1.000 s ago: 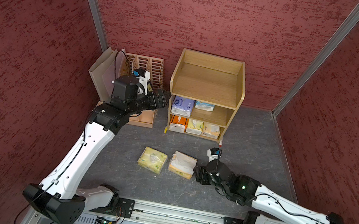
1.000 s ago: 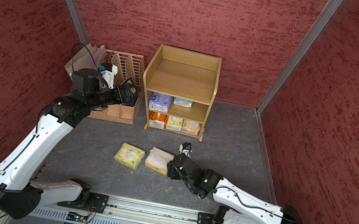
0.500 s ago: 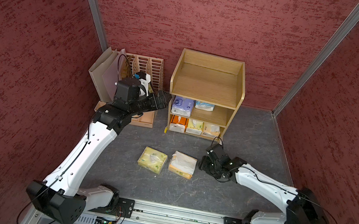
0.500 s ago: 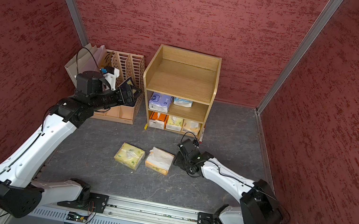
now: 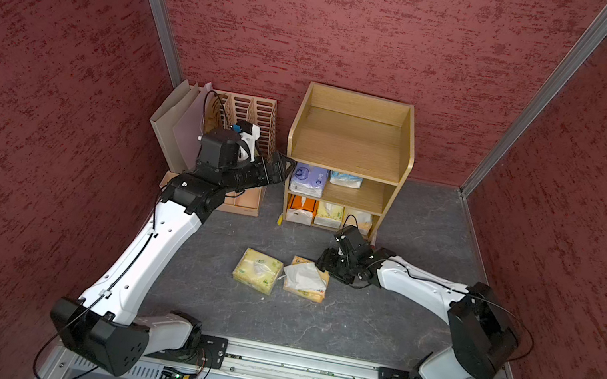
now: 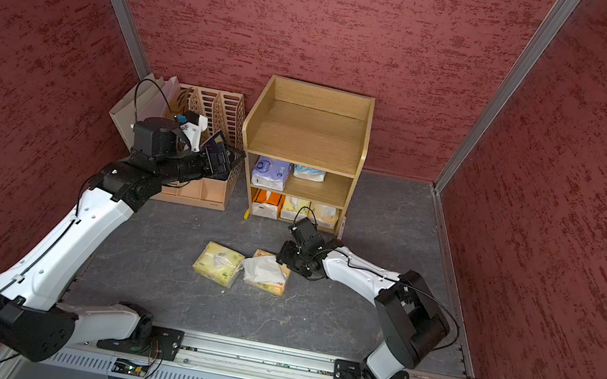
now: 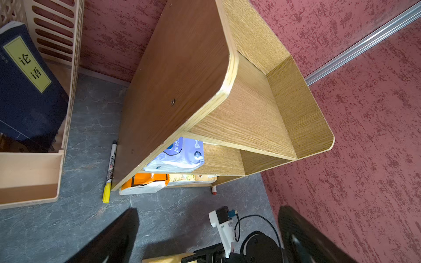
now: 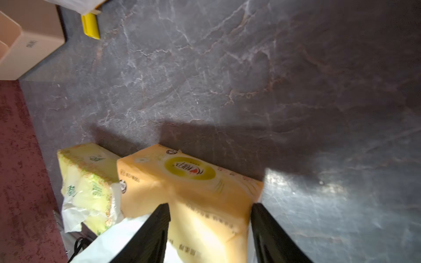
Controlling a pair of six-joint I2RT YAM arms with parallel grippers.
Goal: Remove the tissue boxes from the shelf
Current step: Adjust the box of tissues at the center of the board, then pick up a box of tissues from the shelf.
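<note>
The light-wood shelf (image 5: 348, 143) (image 6: 305, 136) (image 7: 182, 79) holds a purple tissue pack (image 5: 308, 179) (image 7: 180, 157) and a light blue one (image 5: 346, 179) on its middle tier. Orange (image 5: 300, 209), pale yellow (image 5: 329, 214) and beige (image 5: 359, 220) packs fill the bottom tier. Two packs lie on the floor: pale yellow (image 5: 258, 270) (image 8: 88, 182) and tan-orange with white tissue (image 5: 306, 279) (image 8: 189, 182). My right gripper (image 5: 326, 264) (image 8: 210, 216) is part open at the tan-orange pack's end. My left gripper (image 5: 282, 166) (image 7: 205, 239) hangs open and empty beside the shelf's left side.
A pink slotted file organizer (image 5: 250, 122) with a navy booklet (image 7: 25, 86) stands left of the shelf, grey folders (image 5: 178, 126) at its left side. A yellow-capped marker (image 7: 109, 170) lies against the shelf's left foot. Red walls close in the back and both sides.
The right arm's elbow has swung up and inward while its gripper stayed at the tan-orange pack, jaws narrowing slightly. The left gripper has edged toward the shelf.
</note>
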